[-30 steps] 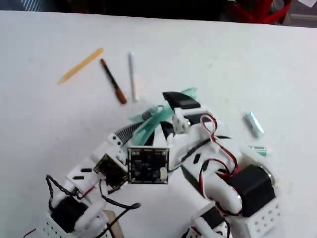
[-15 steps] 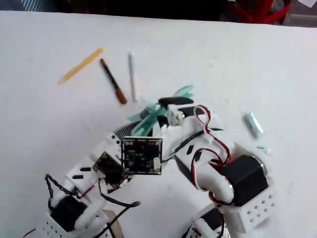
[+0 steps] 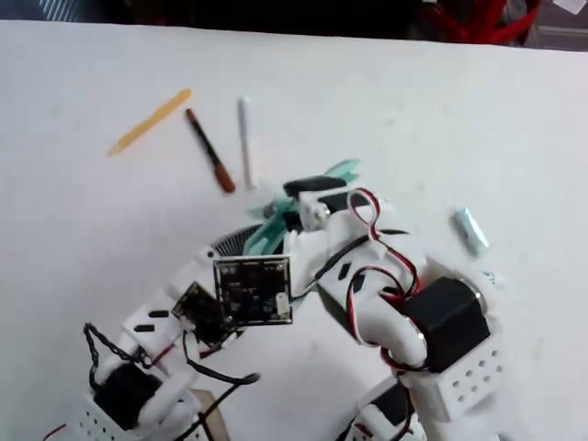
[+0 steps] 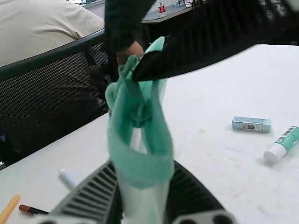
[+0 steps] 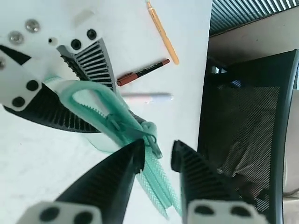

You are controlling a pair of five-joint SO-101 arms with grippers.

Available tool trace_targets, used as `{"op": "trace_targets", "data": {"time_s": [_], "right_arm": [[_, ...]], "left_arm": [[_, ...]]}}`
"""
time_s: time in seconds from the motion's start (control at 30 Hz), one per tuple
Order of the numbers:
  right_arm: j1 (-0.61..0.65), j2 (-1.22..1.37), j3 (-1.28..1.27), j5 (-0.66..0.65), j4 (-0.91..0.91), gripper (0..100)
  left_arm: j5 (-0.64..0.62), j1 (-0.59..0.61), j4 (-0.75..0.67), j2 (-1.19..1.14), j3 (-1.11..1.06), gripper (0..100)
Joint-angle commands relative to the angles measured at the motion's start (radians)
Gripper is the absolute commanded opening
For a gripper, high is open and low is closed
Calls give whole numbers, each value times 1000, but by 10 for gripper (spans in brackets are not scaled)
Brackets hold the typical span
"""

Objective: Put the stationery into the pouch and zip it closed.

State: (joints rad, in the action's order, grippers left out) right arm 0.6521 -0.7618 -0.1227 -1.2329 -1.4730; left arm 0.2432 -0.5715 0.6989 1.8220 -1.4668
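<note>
The left end effector [image 4: 142, 164] is clamped on the lower part of the pouch [image 4: 138, 122], a soft teal bag that rises crumpled from between its ribbed black fingers [image 4: 88, 198]. The right end effector [image 5: 156, 149] meets the pouch from the opposite side. It is drawn in to a narrow gap around the bunched zip edge at the pouch's top. The pouch hangs between the two, about midway between the left and right edges of the tabletop [image 3: 83, 239] and nearer the edge where the arms stand.

Toward the far left corner lie a yellow pen [image 3: 152, 120], a brown marker [image 3: 210, 152] and a white pen [image 3: 245, 142]. They lie apart from each other, with the white pen nearest the pouch. Toward the right edge lie a pale blue box [image 4: 251, 124] and, near it but not touching, a tube [image 4: 281, 144] with a green label and a white cap.

The tabletop is plain white. Beyond its far edge the room is dark, with a red frame [image 3: 478, 20] there. A black mesh chair [image 5: 243, 116] stands against the edge.

The high view lays out the pens and both arms, whose grippers cover much of the pouch. The left wrist view looks across to the box and tube. The right wrist view looks along the zip's teeth.
</note>
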Motion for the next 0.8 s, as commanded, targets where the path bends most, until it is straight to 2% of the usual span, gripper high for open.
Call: {"op": "trace_targets", "data": {"time_s": [0.0, 0.23, 0.4, 0.47, 0.63, 0.77], "right_arm": [[10, 4, 23, 14, 7, 160], [-16, 5, -8, -63, -1, 117], [-15, 4, -87, -195, -1, 19], [-16, -2, -84, -212, -16, 22], [-16, -4, -14, -203, -48, 19], [-68, 4, 41, -123, -33, 19]], "left_arm": [[5, -1, -11, -10, 8, 22], [5, -1, -11, -10, 8, 22], [5, -1, -11, -10, 8, 22], [5, -1, -11, -10, 8, 22], [5, -1, -11, -10, 8, 22], [5, -1, -11, -10, 8, 22]]}}
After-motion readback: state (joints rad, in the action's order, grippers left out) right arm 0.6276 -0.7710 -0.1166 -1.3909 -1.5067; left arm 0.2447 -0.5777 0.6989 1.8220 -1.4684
